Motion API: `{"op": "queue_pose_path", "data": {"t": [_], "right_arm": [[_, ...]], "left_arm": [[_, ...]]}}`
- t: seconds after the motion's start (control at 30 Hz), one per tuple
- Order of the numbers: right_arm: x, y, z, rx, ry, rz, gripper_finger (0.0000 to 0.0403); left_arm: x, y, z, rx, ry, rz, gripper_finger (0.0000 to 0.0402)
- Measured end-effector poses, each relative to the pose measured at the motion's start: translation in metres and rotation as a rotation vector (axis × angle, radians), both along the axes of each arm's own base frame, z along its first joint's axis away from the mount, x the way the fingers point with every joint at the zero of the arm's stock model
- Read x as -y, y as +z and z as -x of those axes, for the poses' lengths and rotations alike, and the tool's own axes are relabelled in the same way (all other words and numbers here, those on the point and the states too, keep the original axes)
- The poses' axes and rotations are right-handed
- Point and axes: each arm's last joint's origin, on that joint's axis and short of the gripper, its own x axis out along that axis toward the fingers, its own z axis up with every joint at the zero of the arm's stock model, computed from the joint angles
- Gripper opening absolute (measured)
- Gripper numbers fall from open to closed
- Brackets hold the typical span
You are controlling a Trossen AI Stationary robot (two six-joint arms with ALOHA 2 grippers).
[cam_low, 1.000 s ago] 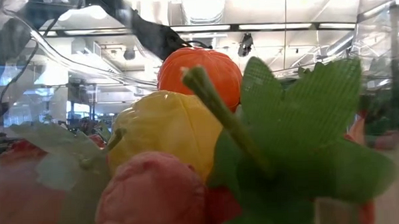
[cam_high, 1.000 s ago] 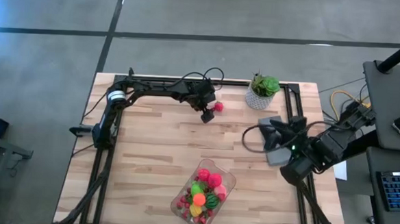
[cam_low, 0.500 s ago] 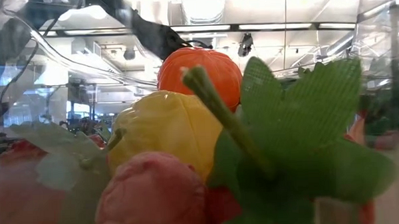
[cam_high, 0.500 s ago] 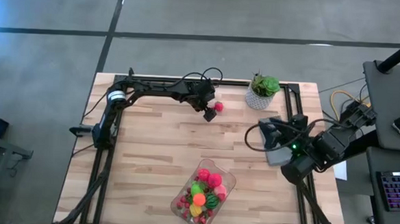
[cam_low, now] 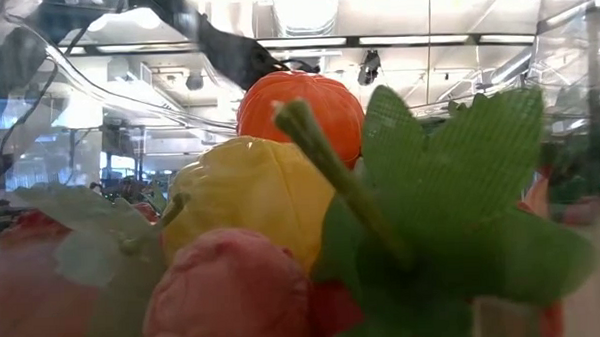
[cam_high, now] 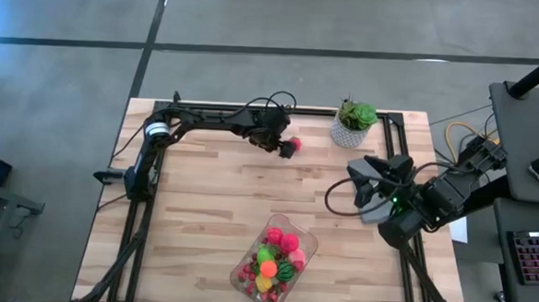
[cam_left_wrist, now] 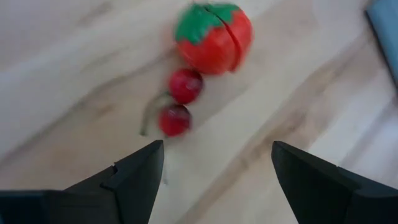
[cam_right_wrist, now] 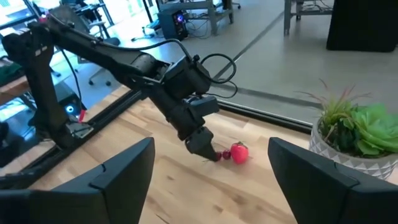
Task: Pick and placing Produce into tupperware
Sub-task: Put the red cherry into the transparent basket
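A red tomato piece with a green top [cam_left_wrist: 213, 37] lies on the wood near the table's far edge, with two small red cherries [cam_left_wrist: 180, 102] on a stem beside it. My left gripper [cam_left_wrist: 214, 165] hovers open just above and in front of them, touching nothing; in the high view my left gripper [cam_high: 283, 149] sits at the tomato [cam_high: 292, 145]. The clear tupperware [cam_high: 275, 258] rests near the near edge, filled with red, pink, orange, yellow and green produce [cam_low: 271, 200]. My right gripper [cam_high: 356, 181] waits open on the right side.
A leafy plant in a white pot [cam_high: 353, 121] stands right of the tomato near the far edge. A flat grey slab [cam_high: 375, 207] lies under my right arm. Black frame rails [cam_high: 207, 106] run along the far edge. Bare wood [cam_high: 202, 203] spans the middle.
My left gripper has moved a little toward the table's right and far edge, closing in on the tomato and cherries. My right gripper has shifted slightly on the right side. The produce has stayed where it was.
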Motion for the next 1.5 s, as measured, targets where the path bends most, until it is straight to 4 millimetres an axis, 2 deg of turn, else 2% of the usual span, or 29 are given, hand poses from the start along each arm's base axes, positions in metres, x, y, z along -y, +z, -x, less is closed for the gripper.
{"op": "queue_pose_path", "data": {"t": [0.1,0.2,0.33,0.47,0.63,0.77,0.9,1.17,1.37,1.5], "right_arm": [[0.0,0.0,0.0,-0.004,0.002,0.004,0.0303],[0.0,0.0,0.0,0.0,0.001,0.0,0.0303],[0.0,0.0,0.0,0.001,0.0,0.0,0.0309],[0.0,0.0,0.0,0.001,0.0,0.0,0.031],[0.0,0.0,0.0,-0.002,0.002,0.002,0.0305],[0.0,0.0,0.0,0.001,0.0,-0.001,0.0305],[0.0,0.0,0.0,0.001,0.0,-0.001,0.031],[0.0,0.0,0.0,0.003,0.0,-0.002,0.0306],[0.0,0.0,0.0,0.003,-0.001,-0.002,0.0304],[0.0,0.0,0.0,0.002,0.0,-0.002,0.0309]], "left_arm": [[0.003,-0.005,-0.002,-0.012,-0.017,0.022,0.0282],[0.005,-0.023,-0.002,-0.074,-0.005,0.061,0.0282],[0.005,-0.029,-0.002,-0.104,0.001,0.08,0.0282],[0.006,-0.024,-0.002,-0.109,0.018,0.042,0.0282],[0.0,-0.006,-0.005,-0.103,0.06,-0.1,0.0282],[-0.002,0.007,-0.011,-0.077,-0.012,-0.207,0.0282],[0.003,0.008,-0.015,-0.074,-0.052,-0.254,0.0282],[0.013,-0.003,-0.019,-0.125,-0.053,-0.276,0.0282],[0.012,-0.003,-0.019,-0.14,-0.07,-0.322,0.0282],[0.012,-0.003,-0.019,-0.143,-0.078,-0.329,0.0266]]}}
